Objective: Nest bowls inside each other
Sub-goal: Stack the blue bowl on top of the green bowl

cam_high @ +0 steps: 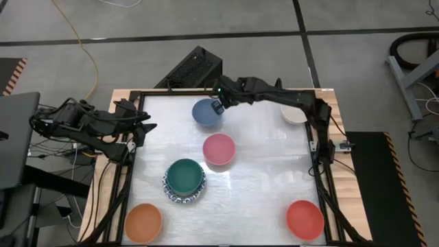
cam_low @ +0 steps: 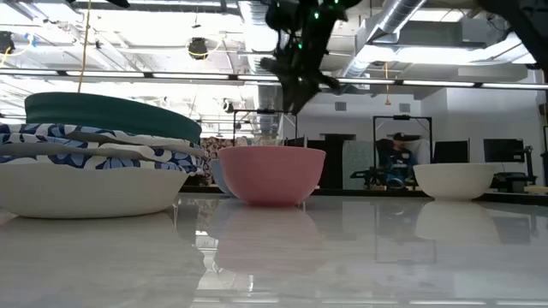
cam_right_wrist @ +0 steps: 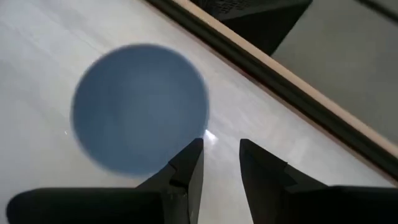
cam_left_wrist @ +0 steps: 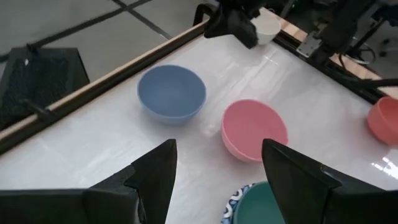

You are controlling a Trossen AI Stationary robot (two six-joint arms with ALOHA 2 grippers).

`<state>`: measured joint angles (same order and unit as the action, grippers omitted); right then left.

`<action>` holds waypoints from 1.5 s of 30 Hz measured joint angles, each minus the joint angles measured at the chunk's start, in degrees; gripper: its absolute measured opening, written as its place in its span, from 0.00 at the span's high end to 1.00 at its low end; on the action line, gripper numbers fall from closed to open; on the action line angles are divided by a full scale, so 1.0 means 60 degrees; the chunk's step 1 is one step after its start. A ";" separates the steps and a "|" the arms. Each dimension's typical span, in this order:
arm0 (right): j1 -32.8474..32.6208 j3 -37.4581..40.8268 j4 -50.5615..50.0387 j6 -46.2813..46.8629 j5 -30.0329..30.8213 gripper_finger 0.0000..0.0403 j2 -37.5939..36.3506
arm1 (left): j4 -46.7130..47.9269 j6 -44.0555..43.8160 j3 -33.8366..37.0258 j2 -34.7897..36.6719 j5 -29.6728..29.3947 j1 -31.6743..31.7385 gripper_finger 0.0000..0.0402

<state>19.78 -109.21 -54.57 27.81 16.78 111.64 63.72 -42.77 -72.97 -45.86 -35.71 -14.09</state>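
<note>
A dark blue bowl (cam_high: 206, 112) sits on its base near the table's far edge. My right gripper (cam_high: 219, 106) hovers over its right rim, slanting down, open by a narrow gap, with nothing between its fingers (cam_right_wrist: 221, 163). In the low view it hangs well above the table (cam_low: 295, 96). A pink bowl (cam_high: 219, 149) stands mid-table. A teal bowl (cam_high: 184, 175) sits nested in white, blue-patterned bowls (cam_high: 180, 196). My left gripper (cam_high: 144, 127) waits open at the left edge.
An orange bowl (cam_high: 143, 221) stands at the near left, a red bowl (cam_high: 304, 219) at the near right and a cream bowl (cam_high: 293, 114) at the far right under my right arm. A dark frame (cam_high: 134, 96) edges the table.
</note>
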 joint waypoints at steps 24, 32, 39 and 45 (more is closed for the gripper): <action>0.0380 0.0018 0.0732 0.0116 -0.1061 0.48 0.1577 | 0.0065 -0.0526 0.0000 -0.0044 0.0122 0.0000 0.44; 0.0476 0.0306 0.0801 0.0143 -0.1536 0.49 0.1904 | 0.0069 -0.0341 0.0000 -0.0042 0.0107 0.0000 0.44; 0.0461 0.0277 0.1129 0.0238 -0.2098 0.52 0.2377 | 0.0074 -0.0311 0.0000 -0.0044 0.0131 0.0000 0.44; 0.0452 0.0278 0.0864 0.0400 -0.2314 0.74 0.2539 | 0.0166 -0.0308 0.0000 -0.0044 0.0140 0.0000 0.44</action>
<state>22.49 -107.54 -49.39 30.21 2.90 126.87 64.72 -44.62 -72.97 -46.13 -34.88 -14.09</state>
